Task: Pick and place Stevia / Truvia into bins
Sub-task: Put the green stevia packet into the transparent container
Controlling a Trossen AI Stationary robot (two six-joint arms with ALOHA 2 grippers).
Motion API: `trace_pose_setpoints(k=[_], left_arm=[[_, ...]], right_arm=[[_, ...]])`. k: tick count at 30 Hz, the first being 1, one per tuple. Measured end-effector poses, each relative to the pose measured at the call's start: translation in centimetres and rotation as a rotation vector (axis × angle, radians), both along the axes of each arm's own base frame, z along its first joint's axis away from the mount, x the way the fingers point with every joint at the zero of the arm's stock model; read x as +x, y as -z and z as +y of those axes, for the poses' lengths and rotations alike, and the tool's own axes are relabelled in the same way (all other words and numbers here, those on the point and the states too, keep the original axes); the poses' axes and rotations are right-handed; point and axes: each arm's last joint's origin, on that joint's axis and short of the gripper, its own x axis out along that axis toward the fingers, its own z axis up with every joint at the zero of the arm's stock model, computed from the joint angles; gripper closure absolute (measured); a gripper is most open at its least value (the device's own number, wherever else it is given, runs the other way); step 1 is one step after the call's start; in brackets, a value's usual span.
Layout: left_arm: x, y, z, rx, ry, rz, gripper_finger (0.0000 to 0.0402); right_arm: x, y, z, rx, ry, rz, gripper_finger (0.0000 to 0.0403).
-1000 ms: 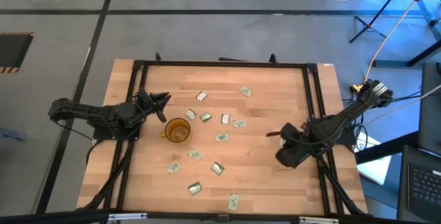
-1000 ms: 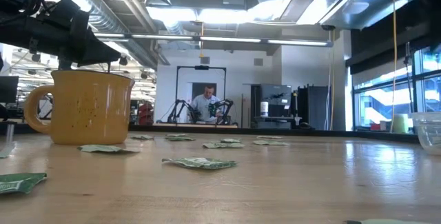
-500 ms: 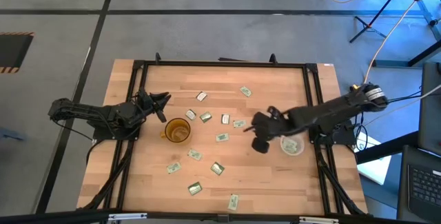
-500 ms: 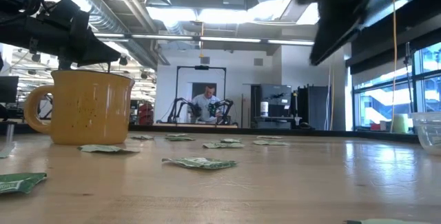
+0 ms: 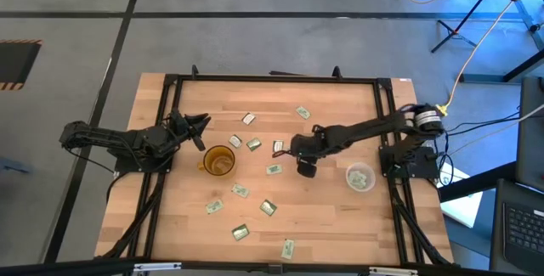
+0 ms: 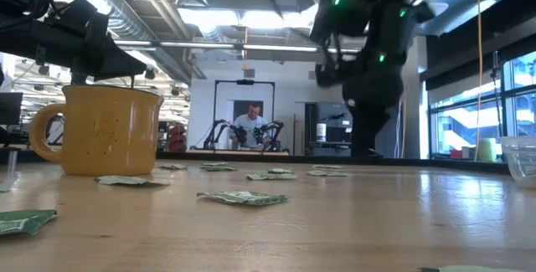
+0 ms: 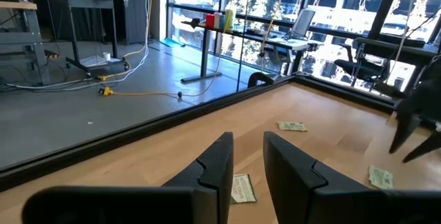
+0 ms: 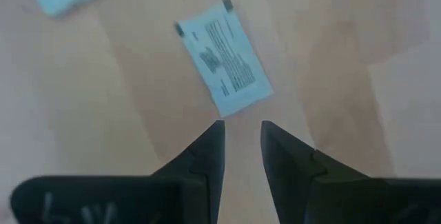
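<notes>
Several green-and-white sachets (image 5: 274, 170) lie flat on the wooden table. The amber mug (image 5: 218, 160) stands left of centre; it also shows in the low view (image 6: 100, 130). The clear cup (image 5: 359, 177) stands at the right with sachets inside. My right gripper (image 5: 295, 150) hovers at mid-table, pointing down with a narrow gap between its fingers (image 8: 241, 124), just short of one sachet (image 8: 222, 55) that lies flat on the wood. My left gripper (image 5: 204, 133) waits beside the mug's far left side, its fingers slightly apart (image 7: 247, 138) and empty.
The black frame rail (image 5: 272, 79) runs around the table's edges. More sachets lie toward the near edge (image 5: 240, 233) and the far side (image 5: 303, 113). Bare wood lies between the clear cup and the near edge. A person sits in the room behind (image 6: 249, 125).
My right gripper has swept from above the clear cup at the table's right toward the left, to mid-table over a sachet; the cup now stands uncovered. The sachets and the mug have stayed where they were.
</notes>
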Motion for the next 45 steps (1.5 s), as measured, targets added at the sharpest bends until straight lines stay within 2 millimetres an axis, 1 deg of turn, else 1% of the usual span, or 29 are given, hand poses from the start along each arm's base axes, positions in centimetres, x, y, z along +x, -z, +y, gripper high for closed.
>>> trace_pose_setpoints(k=[3,8,18,28,32,39,42,45], left_arm=[[0.0,0.0,0.0,0.000,0.000,0.000,0.0327],[0.0,0.0,0.0,0.000,0.000,0.001,0.0327],[0.0,0.0,0.0,0.000,0.000,0.002,0.0327],[0.0,0.0,0.0,0.000,0.000,0.002,0.0327],[0.0,0.0,0.0,0.000,0.000,0.002,0.0327],[0.0,0.0,0.0,0.000,0.000,0.002,0.0327],[0.0,0.0,0.0,0.000,0.000,0.002,0.0327],[0.0,0.0,0.0,0.000,0.001,0.002,0.0327]], right_arm=[[0.4,1.1,-0.9,0.046,0.000,0.024,0.0305],[0.8,1.7,-1.6,0.047,-0.005,0.013,0.0305],[1.3,1.4,-1.6,0.078,-0.041,-0.047,0.0305],[1.7,3.3,-1.9,0.072,-0.050,0.007,0.0307],[1.6,3.3,-1.9,0.071,-0.048,0.015,0.0326],[1.5,3.3,-1.9,0.070,-0.047,0.020,0.0383],[1.3,2.6,-1.8,0.074,-0.046,0.007,0.0397],[0.1,1.3,-1.0,0.100,-0.042,0.032,0.0397]])
